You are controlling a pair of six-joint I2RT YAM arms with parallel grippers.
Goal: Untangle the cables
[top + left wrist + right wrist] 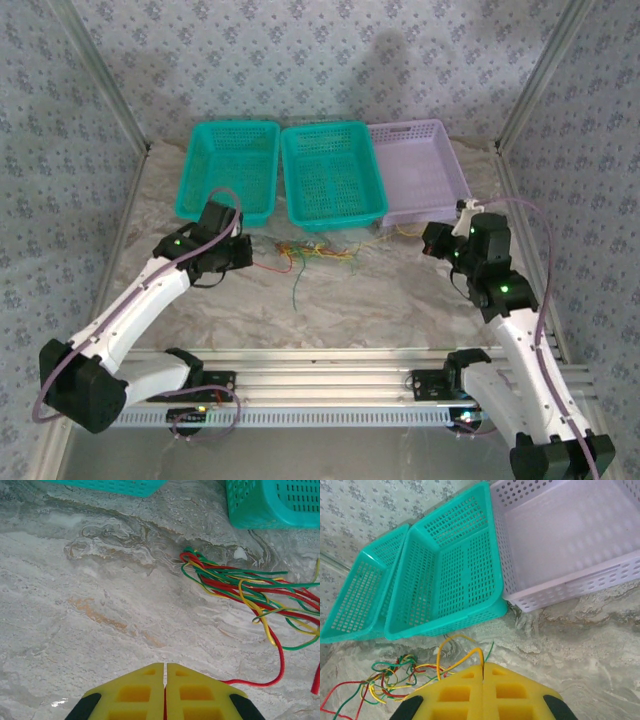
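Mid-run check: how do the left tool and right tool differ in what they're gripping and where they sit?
The left tool is shut on a red cable; the right tool is shut on a yellow-orange cable. The left tool sits left of the tangle, the right tool to its right, near the lilac basket. Both are yellow and fully closed.

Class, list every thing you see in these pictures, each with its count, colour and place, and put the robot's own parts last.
teal baskets: two, teal, far side of table, left and middle.
lilac basket: one, lilac, far right beside them.
cables: one tangle, red, green, yellow, before the middle basket.
table: one, marbled grey-beige.
left hand: one, yellow, shut on red cable, left of tangle.
right hand: one, yellow, shut on yellow cable, right of tangle.
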